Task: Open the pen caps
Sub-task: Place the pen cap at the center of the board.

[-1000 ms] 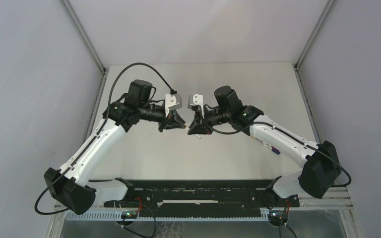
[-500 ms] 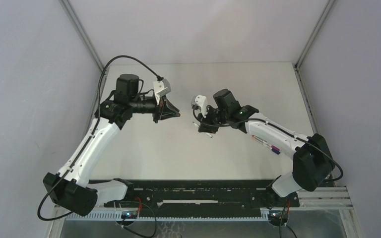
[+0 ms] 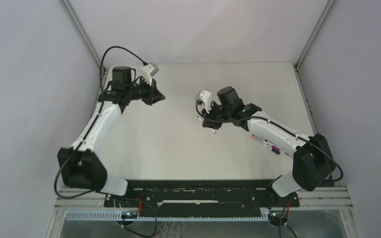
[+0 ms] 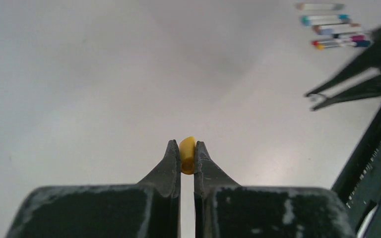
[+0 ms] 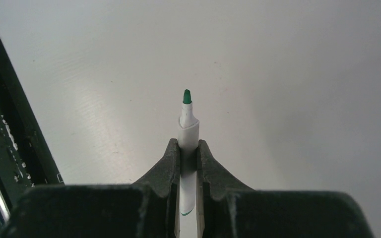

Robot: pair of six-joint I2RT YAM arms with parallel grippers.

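Cap's off! L gripper (image 4: 187, 147) has its jaws pinched narrow on the yellow cap (image 4: 187, 156), carried out toward the far-left corner of the desk (image 3: 178, 153). R gripper (image 5: 188, 145) is clamped just as tight round the pen (image 5: 188, 128), approx mid-desk, green tip (image 5: 187, 96) bare and pointing away from the wrist cam.

So the pull-apart step looks done for this one. Next up, probably: drop the cap, park the open pen, then R reaches for the spare pens (image 4: 326, 19), lying in a row near the right edge w/ coloured ends on. That needs a clean release on both sides and a square pick on a thin barrel. A loose cap may roll.

Vs a sec ago: the grippers were nose to nose at mid-desk; since then L has swung well away left & back, while R has barely shifted.
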